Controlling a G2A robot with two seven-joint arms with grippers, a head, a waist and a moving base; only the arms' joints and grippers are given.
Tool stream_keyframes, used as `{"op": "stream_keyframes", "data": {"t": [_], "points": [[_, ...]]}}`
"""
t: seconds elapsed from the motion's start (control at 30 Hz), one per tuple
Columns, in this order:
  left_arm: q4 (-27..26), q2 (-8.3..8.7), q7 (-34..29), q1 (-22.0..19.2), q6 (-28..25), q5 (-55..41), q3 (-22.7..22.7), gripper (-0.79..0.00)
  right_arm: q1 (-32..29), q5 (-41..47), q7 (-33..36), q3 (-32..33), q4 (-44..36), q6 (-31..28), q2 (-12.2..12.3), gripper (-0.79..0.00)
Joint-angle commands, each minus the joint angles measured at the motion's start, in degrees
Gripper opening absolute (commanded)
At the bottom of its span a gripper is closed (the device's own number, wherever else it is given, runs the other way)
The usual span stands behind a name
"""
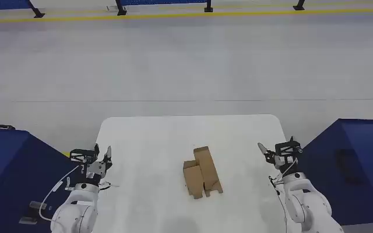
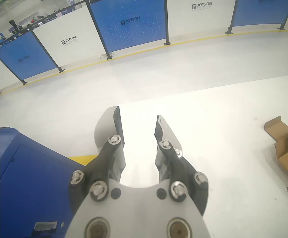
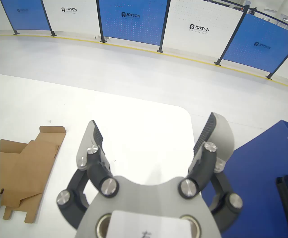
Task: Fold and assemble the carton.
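Note:
A flat, unfolded brown carton [image 1: 201,172] lies near the middle of the white table [image 1: 151,140], toward its front edge. Its flaps show in the left wrist view [image 2: 277,139] and more fully in the right wrist view [image 3: 27,166]. My left gripper [image 1: 102,156] hovers by the table's left edge, well apart from the carton, its fingers [image 2: 117,126] open with nothing between them. My right gripper [image 1: 275,152] hangs by the table's right edge, also clear of the carton, open wide and empty [image 3: 153,128].
Blue cabinets flank the table on the left [image 1: 17,169] and right [image 1: 344,157]. Beyond the table lies pale floor with a yellow line and a blue and white panel fence [image 3: 135,20].

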Motion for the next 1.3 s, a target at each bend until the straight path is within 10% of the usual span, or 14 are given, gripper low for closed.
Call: {"op": "stream_keyframes", "data": {"t": [0.0,0.2,0.23,0.53,0.8,0.9,1.07,1.27], "points": [[0.0,0.00,0.0,0.0,0.0,0.0,0.0,-0.503,0.0,0.0,0.0,0.0,0.0,0.0,0.0,0.000],[0.0,0.00,0.0,0.0,0.0,0.0,0.0,-0.499,0.0,0.0,0.0,0.0,0.0,0.0,0.0,0.000],[-0.3,-0.01,0.7,-0.1,-0.6,0.3,0.4,0.000,0.0,0.0,0.0,0.0,0.0,0.0,0.0,0.000],[4.0,-1.82,1.2,-5.9,-5.6,6.9,18.3,0.000,0.0,0.0,0.0,0.0,0.0,0.0,0.0,0.000],[3.1,-1.79,-5.3,-7.3,-10.7,2.0,18.1,0.000,0.0,0.0,0.0,0.0,0.0,0.0,0.0,0.000],[3.5,-1.95,-18.1,-8.1,-12.5,-4.5,18.7,0.000,0.0,0.0,0.0,0.0,0.0,0.0,0.0,0.000],[6.9,-2.38,-54.7,-15.4,-22.7,-58.0,19.2,0.000,0.0,0.0,0.0,0.0,0.0,0.0,0.0,0.000],[20.3,-2.88,-67.9,-24.6,-19.4,-81.2,21.5,0.000,0.0,0.0,0.0,0.0,0.0,0.0,0.0,0.000]]}}
